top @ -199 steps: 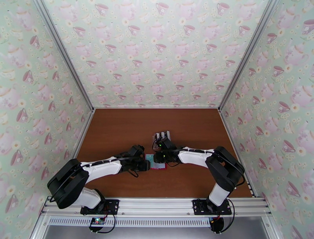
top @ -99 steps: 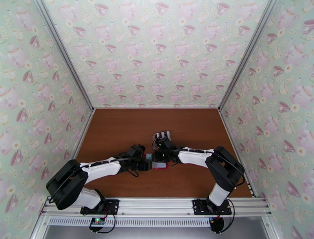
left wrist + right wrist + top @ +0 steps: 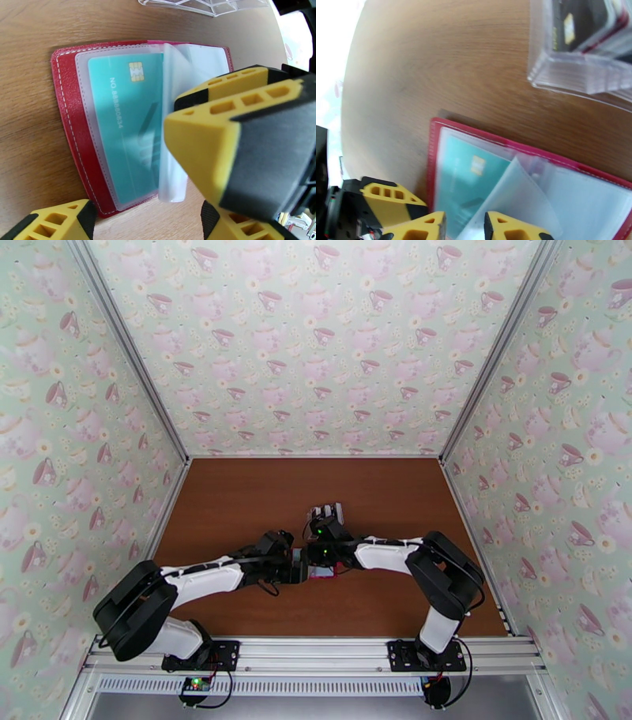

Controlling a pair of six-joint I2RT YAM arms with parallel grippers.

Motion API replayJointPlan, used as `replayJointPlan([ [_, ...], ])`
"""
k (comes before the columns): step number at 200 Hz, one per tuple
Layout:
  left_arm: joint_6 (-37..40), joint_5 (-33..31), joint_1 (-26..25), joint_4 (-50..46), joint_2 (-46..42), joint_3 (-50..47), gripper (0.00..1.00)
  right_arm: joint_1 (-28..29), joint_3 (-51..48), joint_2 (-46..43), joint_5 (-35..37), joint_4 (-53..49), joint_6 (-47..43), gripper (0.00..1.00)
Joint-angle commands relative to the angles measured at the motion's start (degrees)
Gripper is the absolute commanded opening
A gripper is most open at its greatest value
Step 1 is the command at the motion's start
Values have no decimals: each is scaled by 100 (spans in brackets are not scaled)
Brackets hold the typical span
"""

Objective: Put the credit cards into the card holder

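The brown wooden table (image 3: 237, 500) lay between flowered walls. The left arm (image 3: 201, 578) stretched low from its base at the near left, its forearm running right toward the table's middle. The right arm (image 3: 387, 552) rose from its base at the near right, bent sharply at the elbow, and reached left, so that the two wrists met almost head on.

The left gripper (image 3: 146, 215) hovered over the near edge of the card holder (image 3: 65, 118). Its jaws stood wide apart and held nothing, and one finger overlapped the holder's corner in the wrist view. The right gripper (image 3: 465, 225) faced it from the other side with its fingers (image 3: 513, 228) drawn close together, leaving only a narrow gap. A clear leaf (image 3: 170, 158) of the holder ran down into that gap, but I cannot tell whether the pads truly bit on it.

A clear stand (image 3: 584, 75) sat just beyond the holder, apart from it, with a dark card (image 3: 568, 23) upright in one slot.

The card holder lay open and flat on the table near the centre, beneath both grippers. A teal card (image 3: 118, 130) sat inside the transparent pocket on one page, face up. The clear leaf stood raised beside it, along the fold. A small gold chip (image 3: 136, 72) showed near the card's far end.
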Motion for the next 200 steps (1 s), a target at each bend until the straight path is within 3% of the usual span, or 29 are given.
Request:
replayJointPlan([
  [1,144,-343,25,-322,297,104,73,82,-110,99,-314,426,299,32],
  [84,125,-624,34,-440,747,46,60,-144,-221,-712,-310,184,288,32],
  [150,114,-624,35,-397,858,20,58,-612,-397,-1719,347,-1035,-361,34],
  [200,131,-632,44,-533,724,54,61,-706,-345,-1390,763,-1361,-862,35],
])
